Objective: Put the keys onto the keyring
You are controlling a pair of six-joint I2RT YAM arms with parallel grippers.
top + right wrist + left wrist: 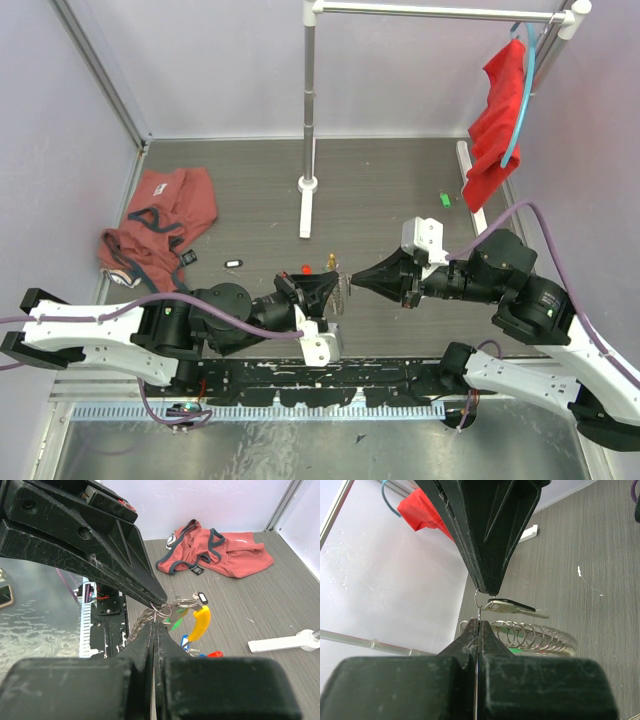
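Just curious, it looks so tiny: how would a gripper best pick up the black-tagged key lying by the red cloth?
I'd grip the key by its black tag, from straight above, pinching across the tag's narrow width. It lies flat on the table, long side left to right in the overhead view, so no edge stands up for a sideways grab. Probably avoid the cloth at its left.

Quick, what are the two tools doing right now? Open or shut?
Left tool: closed, pinching the small ring that carries a key.
Right tool: closed, tip at that same ring; whether it grips, cannot tell.
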